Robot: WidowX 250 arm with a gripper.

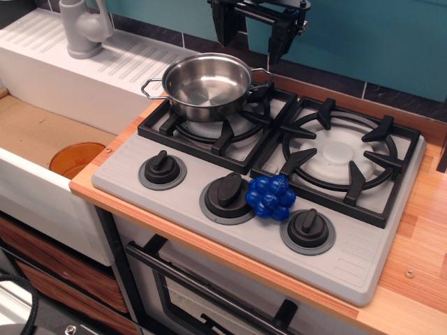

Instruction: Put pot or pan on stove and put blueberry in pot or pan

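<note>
nearest you, the oven door (209,293) below the counter is cut off by the bottom edge, so you only see its dark handle bar and part of the glass. at the near left corner a dark object is blurred and cropped, too little to name.

above that, the wooden counter (412,279) carries the stove (349,258), a grey cooktop with three black knobs along its near edge. the blueberry (270,196) sits on the grey surface between the middle knob (228,190) and the right knob (308,228), touching or just overlapping the middle knob's disc; you can't tell which.

to the left, the white sink (42,188) holds an orange round thing (77,159), half hidden by the sink's near wall.

further back, the right burner grate (342,157) is bare. the pot (207,86) stands upright on the left burner grate (209,132), empty and shiny, one wire handle pointing left and the other far right, partly lost against the black grate.

at the far left a grey faucet (84,28) is cropped at the top.

farthest, the gripper (255,45) hangs above and behind the pot's far right rim, apart from it. its two dark fingers (227,28) point downward and are spread with a clear gap, holding nothing. the rest of the arm is cut off by the top edge.
</note>
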